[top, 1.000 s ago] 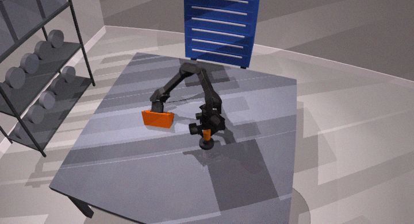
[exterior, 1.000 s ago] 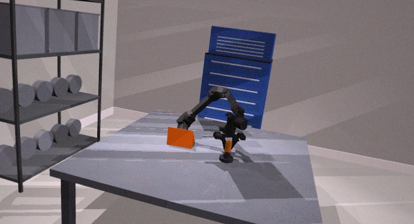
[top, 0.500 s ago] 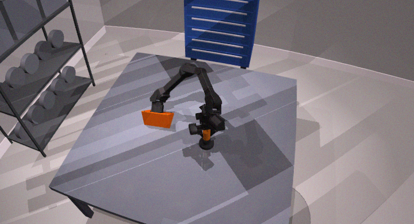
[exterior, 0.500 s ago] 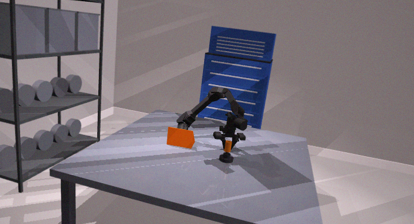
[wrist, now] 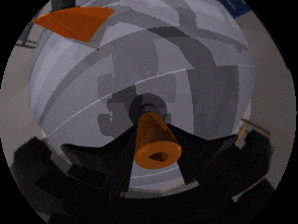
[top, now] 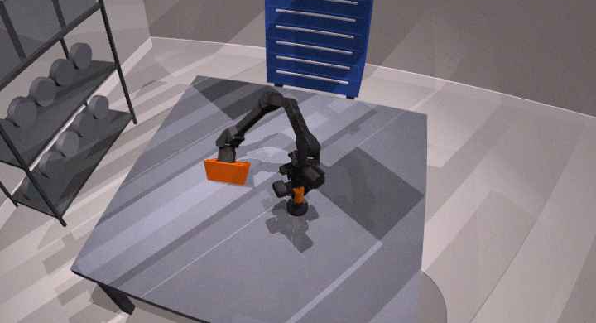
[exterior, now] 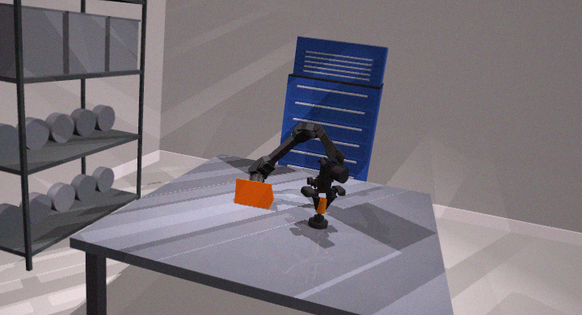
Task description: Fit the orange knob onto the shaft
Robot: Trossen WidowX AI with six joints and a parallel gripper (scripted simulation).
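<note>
The orange knob (top: 299, 195) (exterior: 321, 206) (wrist: 158, 154) is a slim upright cylinder directly over the dark round pedestal (top: 296, 210) (exterior: 318, 224) (wrist: 135, 111). My gripper (top: 299, 191) (exterior: 322, 203) (wrist: 152, 127) is shut on the knob, with a finger on each side. In the exterior view a short dark stretch shows between the knob's lower end and the pedestal's wide base, so the knob is not down on that base. Whether the knob touches the shaft's tip or sits partly over it cannot be told. The shaft's flat side is hidden.
The arm's orange base block (top: 226, 172) (exterior: 252, 194) (wrist: 75, 22) stands left of the pedestal on the grey table (top: 233, 253) (exterior: 228, 268). A blue drawer cabinet (top: 313, 36) (exterior: 330, 121) and a shelf rack (top: 79, 143) (exterior: 81, 148) stand beyond the table.
</note>
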